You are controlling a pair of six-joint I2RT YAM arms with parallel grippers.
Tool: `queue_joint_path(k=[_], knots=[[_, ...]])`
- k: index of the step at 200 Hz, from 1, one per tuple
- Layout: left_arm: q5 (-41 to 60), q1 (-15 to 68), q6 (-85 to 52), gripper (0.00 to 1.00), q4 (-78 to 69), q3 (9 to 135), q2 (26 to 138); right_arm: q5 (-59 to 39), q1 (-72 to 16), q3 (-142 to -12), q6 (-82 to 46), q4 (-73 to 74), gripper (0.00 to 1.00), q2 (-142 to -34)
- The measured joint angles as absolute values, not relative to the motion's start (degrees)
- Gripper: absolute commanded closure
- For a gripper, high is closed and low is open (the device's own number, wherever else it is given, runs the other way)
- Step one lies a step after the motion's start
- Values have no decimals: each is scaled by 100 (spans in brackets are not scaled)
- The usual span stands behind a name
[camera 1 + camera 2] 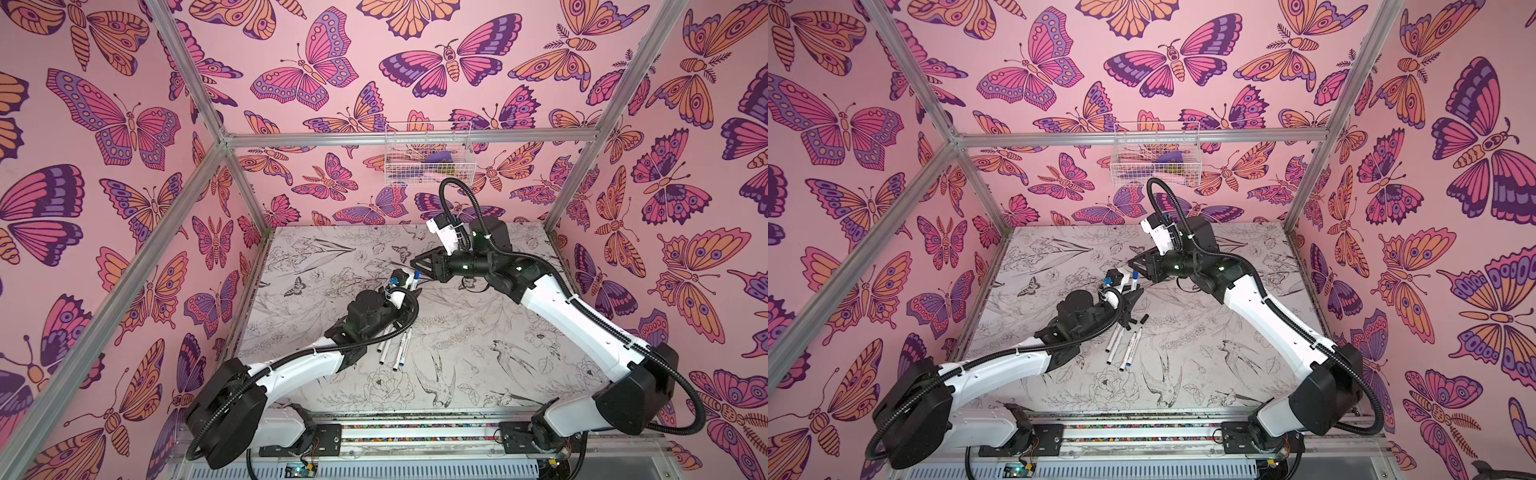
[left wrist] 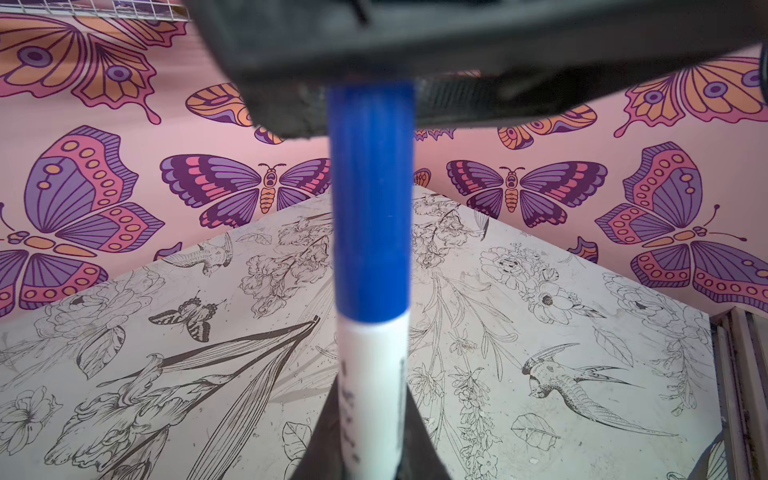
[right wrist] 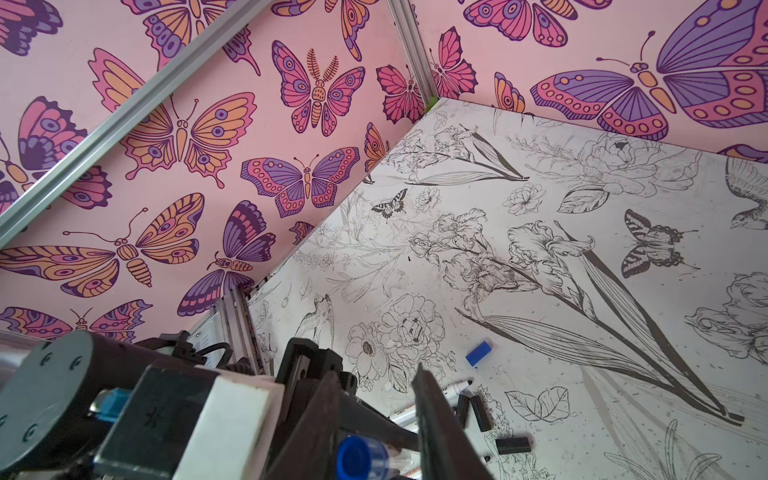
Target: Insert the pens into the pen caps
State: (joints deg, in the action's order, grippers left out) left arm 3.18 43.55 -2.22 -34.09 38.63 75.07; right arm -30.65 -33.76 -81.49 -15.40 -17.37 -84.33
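With the left gripper (image 1: pixel 1133 296) clenched on its white barrel, holds a pen (image 2: pixel 370 374) roughly upright above the middle of the flower-printed table (image 1: pixel 519 365), blue cap (image 2: pixel 370 199) seated on the upper end. Sets the right gripper (image 1: pixel 414 266) at that cap from the right side, one finger on each side; cannot tell whether squeezing or loose. Shows several loose pens (image 1: pixel 1121 347) lying close together on the table beside the left arm, black caps (image 3: pixel 480 409) just beside them, and a spare blue cap (image 3: pixel 478 353) a little apart.
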Motion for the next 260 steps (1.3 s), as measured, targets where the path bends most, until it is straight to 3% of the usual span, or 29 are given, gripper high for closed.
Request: queue_joint_path(k=[86,176,260], knots=[[316,4355,-226,100,-3378,3863,7505,-3131,-3433,-8136,-1605,-1732,84,-8431],[336,4386,-283,100,-2998,3953,7463,-2995,-3433,-7236,-1837,-792,90,-8097],[19,4342,598,100,-2512,4506,7463,-3109,-3374,-8016,-1420,-1389,97,-8379]])
